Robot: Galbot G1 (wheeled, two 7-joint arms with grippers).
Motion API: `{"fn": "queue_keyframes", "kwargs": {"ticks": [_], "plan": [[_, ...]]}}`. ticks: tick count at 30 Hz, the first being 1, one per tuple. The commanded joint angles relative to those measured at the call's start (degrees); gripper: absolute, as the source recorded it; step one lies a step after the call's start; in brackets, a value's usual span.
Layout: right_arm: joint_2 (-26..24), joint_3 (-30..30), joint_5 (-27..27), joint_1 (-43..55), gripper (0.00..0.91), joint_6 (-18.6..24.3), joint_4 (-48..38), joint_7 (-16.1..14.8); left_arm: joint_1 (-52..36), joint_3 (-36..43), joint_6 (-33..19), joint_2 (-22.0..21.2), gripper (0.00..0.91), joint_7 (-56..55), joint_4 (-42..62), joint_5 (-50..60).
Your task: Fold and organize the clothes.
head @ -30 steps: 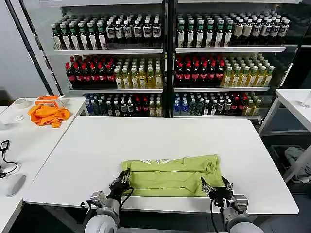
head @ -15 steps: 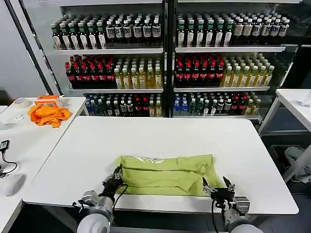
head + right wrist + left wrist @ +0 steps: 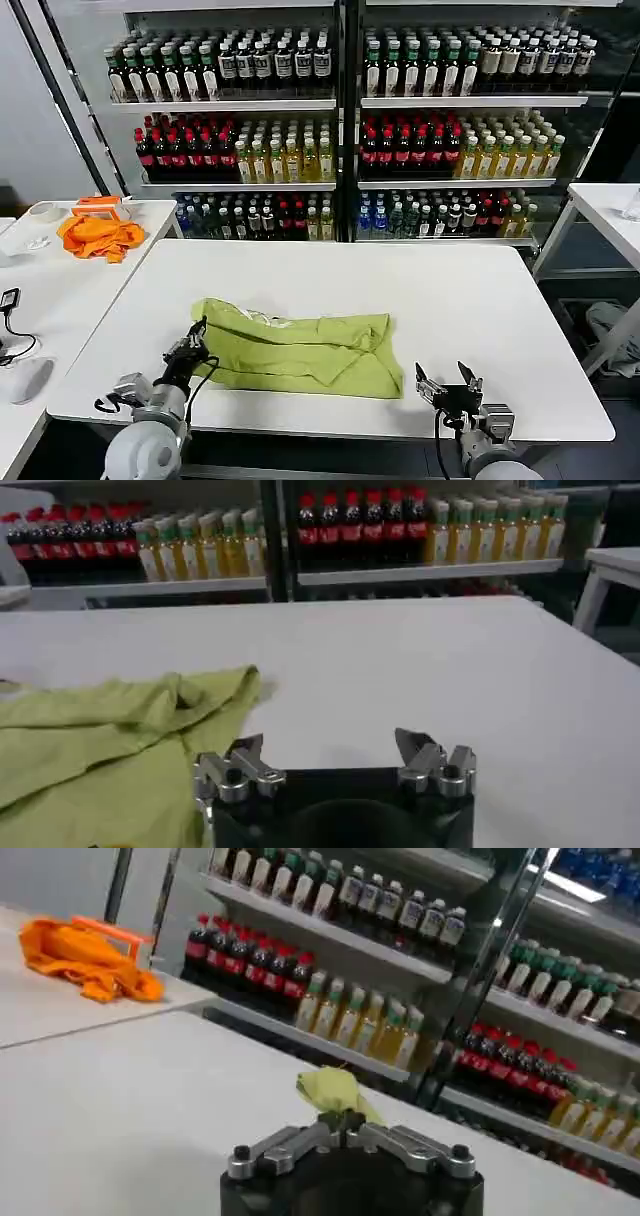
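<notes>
**Shirt pinched at one end, free end loose**

Lying rumpled and partly folded on the white tabletop (image 3: 420, 290), toward the front-left: the yellow-green T-shirt (image 3: 300, 350). Pinched at its left end by the left gripper (image 3: 190, 350), fingers closed on the cloth, close to the front-left edge. Parked near the front-right edge: the right gripper (image 3: 448, 385), fingers spread and holding nothing, just off the shirt's right end.

Likely trouble: bunching or skewed folds, with only one end held and the other free to drag; also a slip of the thin pinch, or cloth pulled over the front edge.

From the left wrist view, little beyond a small tuft of cloth above the closed fingers, plus the orange cloth (image 3: 85, 953) on a neighbouring table. From the right wrist view, the shirt's creased free end and the bare table beside the spread fingers
</notes>
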Motion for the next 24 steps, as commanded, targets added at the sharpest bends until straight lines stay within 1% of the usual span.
{"fn": "queue_keyframes", "kwargs": {"ticks": [1, 6, 10, 14, 19, 24], "plan": [[0.04, 0.00, -0.13, -0.01, 0.907, 0.03, 0.14, -0.01, -2.53, 1.19, 4.27, -0.67, 0.010, 0.19, -4.63, -22.24], [0.31, -0.12, -0.39, -0.18, 0.907, 0.10, 0.36, -0.05, -5.86, 4.84, 4.73, -4.75, 0.010, -0.50, -4.27, -29.42], [0.76, -0.02, -0.51, -0.15, 0.907, 0.37, 0.31, -0.13, -7.49, 7.55, 4.39, -6.85, 0.010, -0.90, -3.50, -30.94], [0.96, 0.03, -0.47, 0.00, 0.907, 0.82, 0.03, -0.28, -8.94, 11.94, 3.60, -9.57, 0.010, -1.22, -2.25, -30.35], [0.92, 0.23, -0.20, 0.38, 0.907, 1.28, -0.08, -0.33, -10.31, 17.39, 3.12, -13.29, 0.010, -1.57, 0.98, -26.85], [0.38, 0.70, 0.64, 1.00, 0.907, 1.36, -0.11, -0.25, -11.17, 21.05, 2.59, -15.95, 0.010, -1.59, 3.85, -24.11]]}}
